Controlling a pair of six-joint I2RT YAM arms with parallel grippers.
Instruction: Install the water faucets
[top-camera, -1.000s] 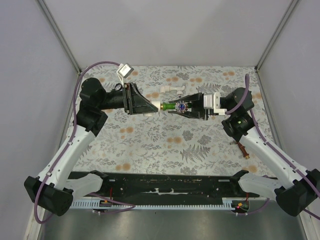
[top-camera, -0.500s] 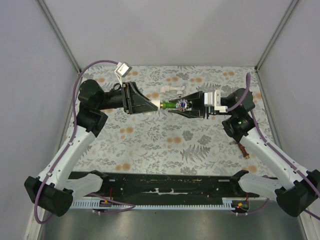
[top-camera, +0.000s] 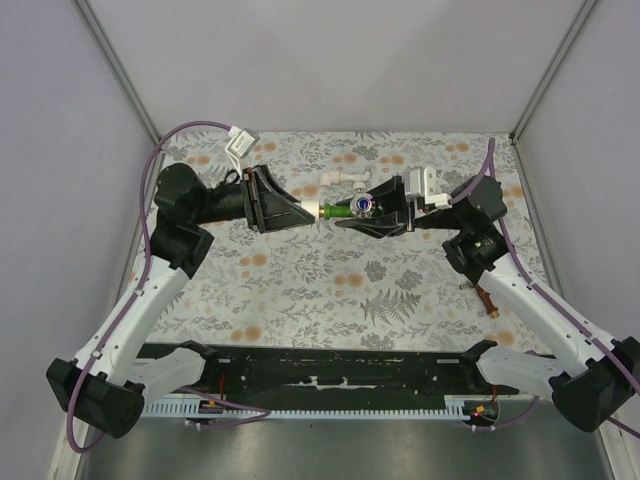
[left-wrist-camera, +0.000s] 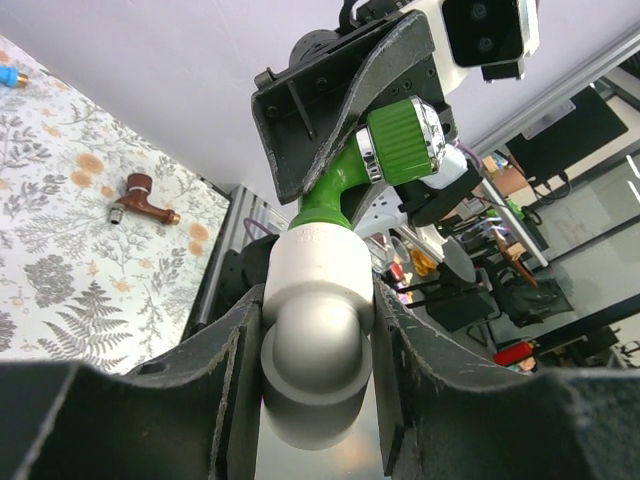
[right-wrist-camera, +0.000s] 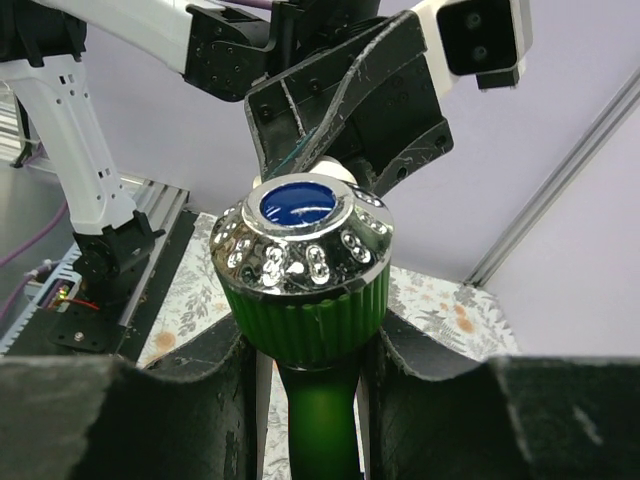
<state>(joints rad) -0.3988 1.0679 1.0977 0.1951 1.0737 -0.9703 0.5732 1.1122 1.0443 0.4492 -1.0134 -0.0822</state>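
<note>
A bright green water faucet (top-camera: 340, 209) with a chrome-and-blue cap is held above the table, and my right gripper (top-camera: 360, 210) is shut on it. In the right wrist view the pads (right-wrist-camera: 225, 400) clamp its body just below the ribbed handle (right-wrist-camera: 305, 290). Its green stem runs into a white elbow pipe fitting (top-camera: 326, 209). My left gripper (top-camera: 312, 210) is shut on that fitting (left-wrist-camera: 315, 290), with the green faucet (left-wrist-camera: 395, 140) sticking out beyond it. A reddish-brown faucet (top-camera: 487, 297) lies on the mat at the right (left-wrist-camera: 140, 200).
Another white fitting piece (top-camera: 340, 180) lies on the flowered mat behind the grippers. A blue tip (left-wrist-camera: 8, 75) shows at the left wrist view's edge. Grey walls close in the sides and back. A black rail (top-camera: 330, 370) runs along the near edge.
Both wrists have rolled: the right wrist's camera block has swung up and back, the left one's cable plug has shifted left. The faucet and fitting stay joined at the same spot.
</note>
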